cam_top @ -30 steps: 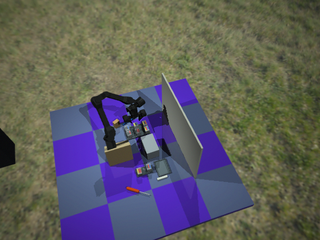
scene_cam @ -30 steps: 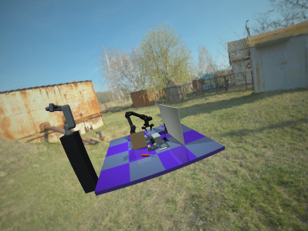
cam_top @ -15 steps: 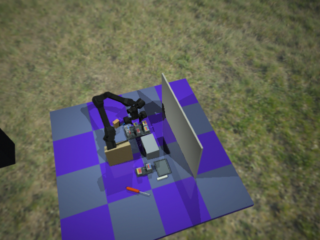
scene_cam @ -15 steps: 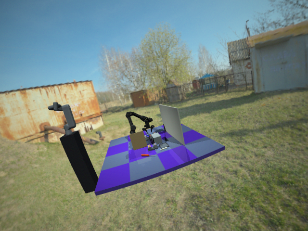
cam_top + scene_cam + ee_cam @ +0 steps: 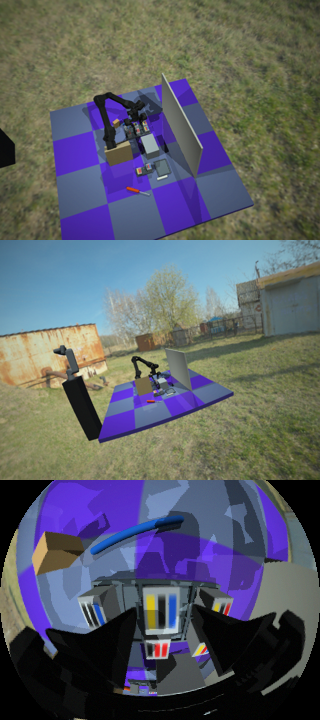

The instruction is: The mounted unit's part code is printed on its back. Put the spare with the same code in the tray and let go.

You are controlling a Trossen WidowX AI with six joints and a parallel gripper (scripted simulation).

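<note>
Checkered tabletop [image 5: 82, 191] [image 5: 152, 415], grass beyond. End effector [image 5: 135, 121] [image 5: 155, 374] [image 5: 164, 610] apart, nothing clamped, above the rack [image 5: 129, 600]. Spare [image 5: 161, 611] slotted there, between fingertips; likely light, stiff. Best gripped by its sides, below the label.

Outdoor grassy yard in daylight, with rough grass [image 5: 245, 46] [image 5: 232, 441] all around a checkered table [image 5: 131, 219] [image 5: 152, 418]. Behind it stand a rusty metal shed [image 5: 51, 348], a pale garage-like building [image 5: 292, 307] and a dark fence [image 5: 227, 326]. Leafy and bare trees [image 5: 169, 296] rise beneath a blue sky [image 5: 77, 273].
</note>
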